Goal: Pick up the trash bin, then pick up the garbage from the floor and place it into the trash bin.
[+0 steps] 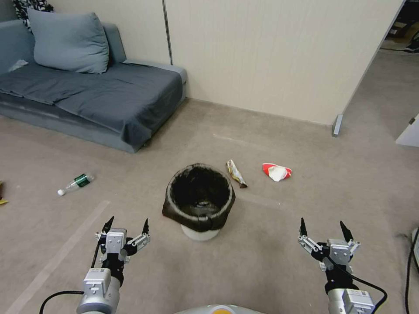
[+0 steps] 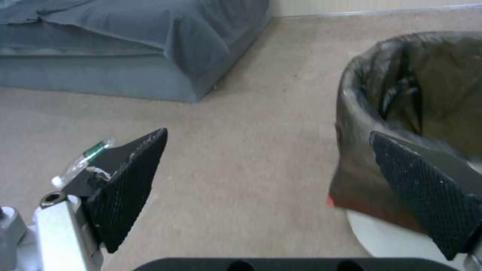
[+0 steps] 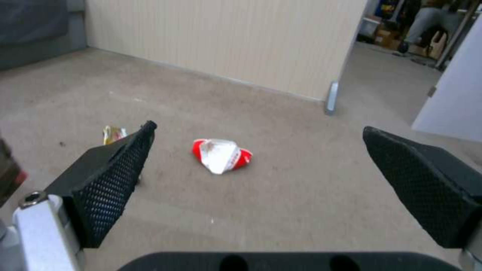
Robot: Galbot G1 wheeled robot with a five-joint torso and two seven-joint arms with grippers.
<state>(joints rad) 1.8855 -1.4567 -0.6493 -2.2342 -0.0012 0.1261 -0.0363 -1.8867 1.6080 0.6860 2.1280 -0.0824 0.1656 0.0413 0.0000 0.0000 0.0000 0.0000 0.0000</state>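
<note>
White trash bin (image 1: 200, 233) lined with a dark brown-black bag (image 1: 198, 192). Red-and-white crumpled wrapper (image 1: 276, 172); slim wrapper (image 1: 236, 173) in brown, yellow and white. Clear bottle (image 1: 75, 184) with green label and white cap. Grey-blue sofa (image 1: 91, 93) under a darker grey cover, with a lighter blue-grey cushion (image 1: 70, 41). Beige-brown carpet (image 1: 270, 244), cream wall (image 1: 270, 52). Black, mesh-textured fingertips (image 3: 113, 180) on silver-grey left gripper (image 1: 126, 227) and right gripper (image 1: 323, 229).
</note>
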